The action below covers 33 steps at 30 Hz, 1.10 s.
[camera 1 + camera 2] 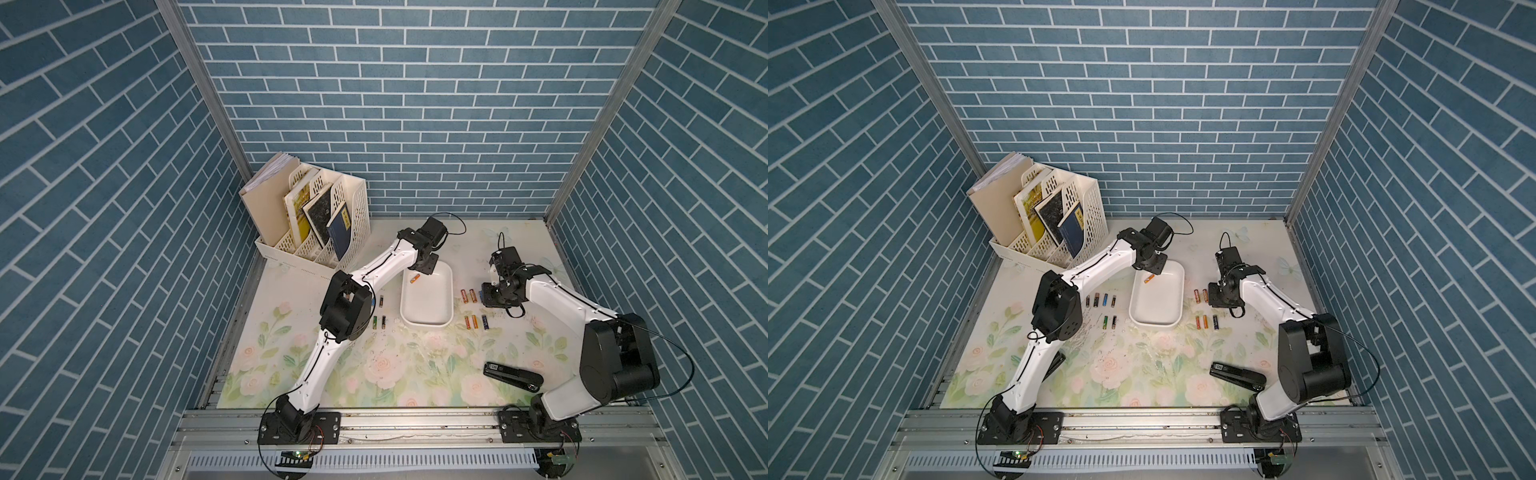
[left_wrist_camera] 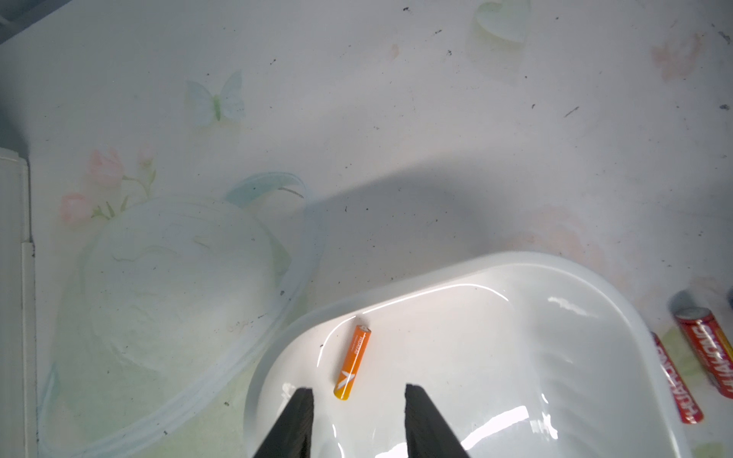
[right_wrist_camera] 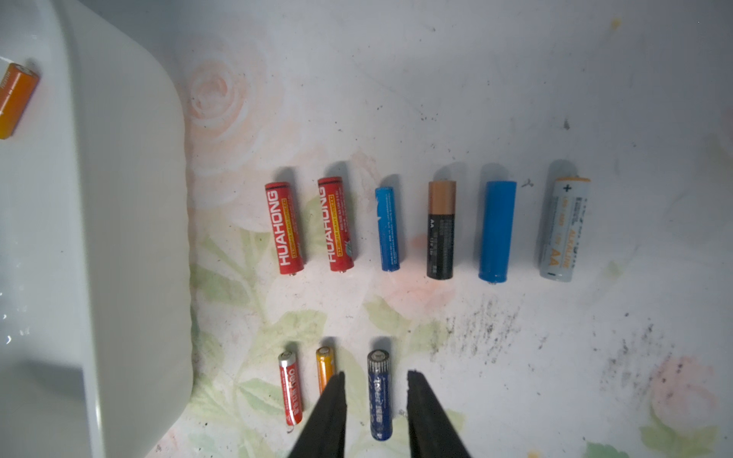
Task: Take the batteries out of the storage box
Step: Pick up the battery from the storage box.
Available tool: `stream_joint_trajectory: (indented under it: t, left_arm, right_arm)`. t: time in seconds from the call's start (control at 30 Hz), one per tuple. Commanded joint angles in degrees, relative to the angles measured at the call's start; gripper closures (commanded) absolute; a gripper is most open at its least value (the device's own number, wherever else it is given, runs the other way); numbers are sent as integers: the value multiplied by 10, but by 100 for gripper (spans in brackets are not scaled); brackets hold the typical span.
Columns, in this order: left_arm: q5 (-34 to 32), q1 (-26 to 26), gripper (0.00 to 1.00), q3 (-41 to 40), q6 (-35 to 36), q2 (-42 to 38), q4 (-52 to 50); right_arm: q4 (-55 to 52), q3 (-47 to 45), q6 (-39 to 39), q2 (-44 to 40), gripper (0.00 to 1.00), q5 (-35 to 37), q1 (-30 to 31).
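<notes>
The white storage box (image 1: 426,322) (image 1: 1155,324) sits mid-table and holds one orange battery (image 1: 415,278) (image 2: 353,363) near its far-left corner. My left gripper (image 2: 359,388) (image 1: 428,266) hangs open over that corner, and the orange battery lies just past its fingertips, untouched. Right of the box, batteries lie in two rows on the mat: a farther row (image 3: 440,230) of several and a nearer row of three. My right gripper (image 3: 376,373) (image 1: 490,296) is open, and a dark blue battery (image 3: 378,396) lies on the mat between its fingers with gaps on both sides. More batteries (image 1: 1100,300) lie left of the box.
A cream file rack (image 1: 316,220) with books stands at the back left. A black stapler (image 1: 513,376) lies near the front right. Another dark object (image 1: 1059,361) shows partly under the left arm. The left arm's elbow (image 1: 345,307) hangs over part of the left battery rows.
</notes>
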Motion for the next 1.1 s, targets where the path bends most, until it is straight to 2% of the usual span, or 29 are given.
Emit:
stream_joint_trajectory:
  t: [0.0, 0.43, 1.07]
  left_arm:
    - [-13, -2, 57, -21, 11, 12, 15]
    - [-15, -2, 57, -77, 18, 11, 74]
    - [-13, -7, 58, -97, 18, 35, 83]
  right_arm:
    - [-15, 14, -10, 6, 70, 4, -4]
    - [-8, 4, -14, 9, 70, 0, -6]
    - [-1, -3, -20, 16, 70, -7, -10]
